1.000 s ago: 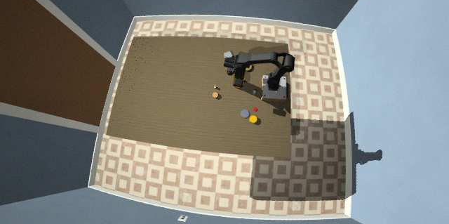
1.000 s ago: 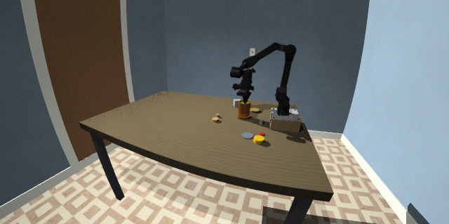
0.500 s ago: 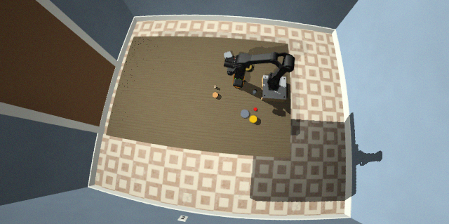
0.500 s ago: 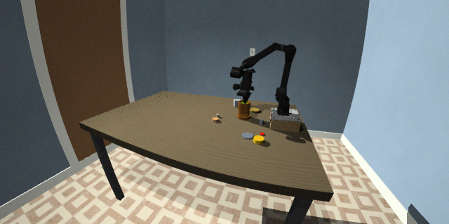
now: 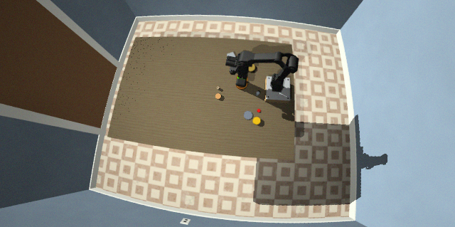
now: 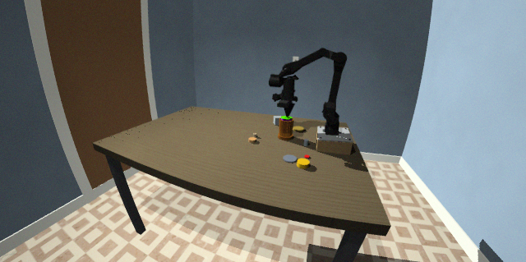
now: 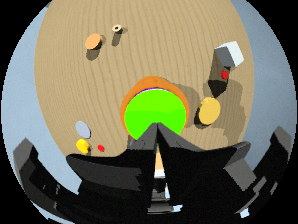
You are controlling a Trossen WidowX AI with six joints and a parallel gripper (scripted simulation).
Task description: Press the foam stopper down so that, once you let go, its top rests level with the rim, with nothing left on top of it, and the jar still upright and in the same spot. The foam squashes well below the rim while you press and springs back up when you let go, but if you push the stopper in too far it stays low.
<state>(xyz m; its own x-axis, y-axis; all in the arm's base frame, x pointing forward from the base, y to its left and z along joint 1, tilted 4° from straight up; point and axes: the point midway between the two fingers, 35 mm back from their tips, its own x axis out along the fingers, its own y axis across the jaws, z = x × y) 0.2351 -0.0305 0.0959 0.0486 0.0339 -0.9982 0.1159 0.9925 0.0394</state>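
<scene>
The orange jar (image 6: 286, 130) (image 7: 154, 81) stands upright on the table. The bright green top of the foam stopper (image 6: 283, 117) (image 7: 155, 107) fills the jar's mouth, with a thin purple line at its far edge in the wrist view. It looks about level with the rim or slightly above it; I cannot tell exactly. My gripper (image 6: 288, 116) (image 7: 156, 126) is shut and empty, pointing down with its tips over the near part of the stopper. Whether the tips touch the foam cannot be told. Nothing else shows on the stopper; its near edge is hidden behind the fingers.
A dull yellow disc (image 6: 298, 129) (image 7: 209, 111) and a white-grey block (image 7: 230, 54) lie near the jar. An orange disc (image 5: 218, 96) and a small beige ring (image 7: 117, 28) lie on the other side. A blue-grey disc (image 5: 248, 115), yellow cylinder (image 5: 256, 120) and red piece (image 5: 259, 110) lie farther off.
</scene>
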